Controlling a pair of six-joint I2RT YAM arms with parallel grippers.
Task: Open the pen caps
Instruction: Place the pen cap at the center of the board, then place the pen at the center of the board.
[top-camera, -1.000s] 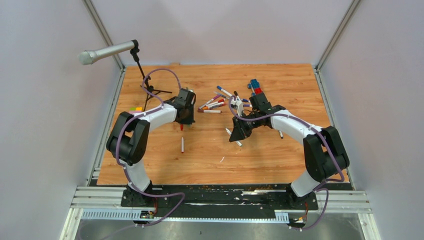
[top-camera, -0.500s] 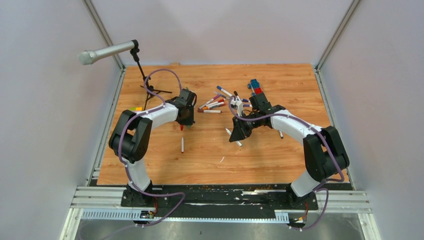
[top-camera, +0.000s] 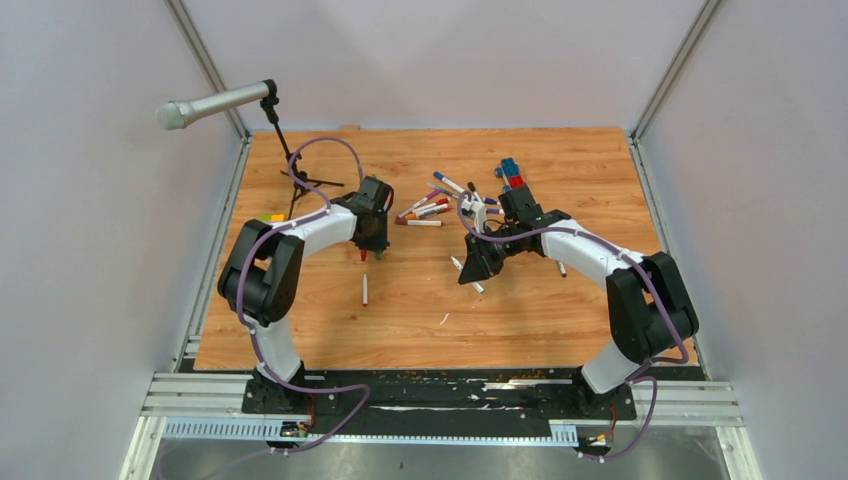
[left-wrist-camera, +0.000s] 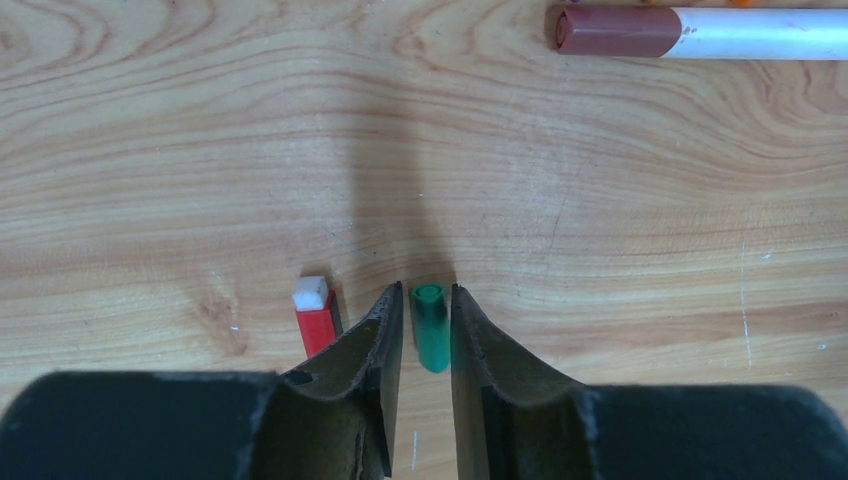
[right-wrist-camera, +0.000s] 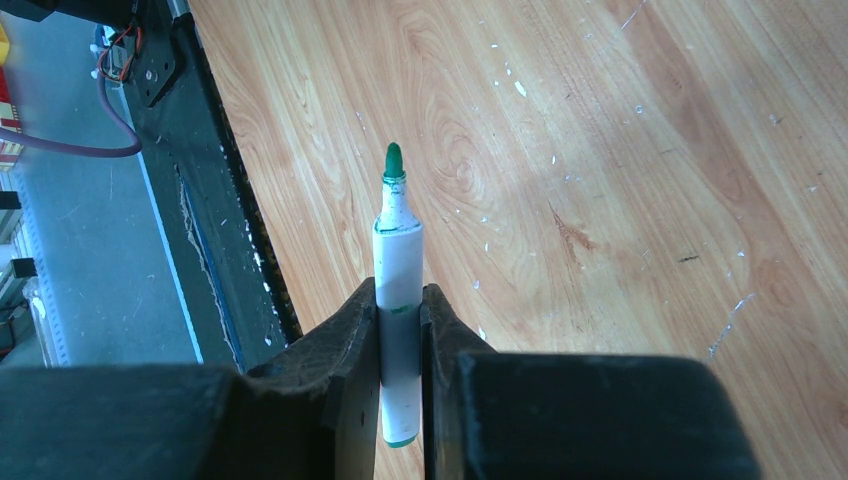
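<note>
Left fingers (left-wrist-camera: 375, 345) have just let go. A second ago they were clamped; now they stand parted, with the green cap (left-wrist-camera: 431, 335) lying flat on the tabletop (left-wrist-camera: 600, 200) between them. There's a gap on its left side and it sits close against the right finger, so it's dropped but not cleared. A red cap (left-wrist-camera: 316, 318) lies just beside the left finger, outside it.

Right fingers (right-wrist-camera: 350, 330) haven't moved and are clenched on the green pen's (right-wrist-camera: 397, 250) barrel, with the bare green tip pointing away from the wrist. That pen is uncapped and held off the tabletop, out over the middle.

So this pen is nearly done, with its cap off and set down. What's left for it, I'd guess, is lifting the left arm clear and putting the pen down.

Plenty still to do. The pens (top-camera: 425, 208) piled mid-table look mostly capped from the top view, and a brown-capped pen (left-wrist-camera: 700, 32) lies just ahead of the left wrist. Watch the lift-off, since the right finger could drag the cap along.
</note>
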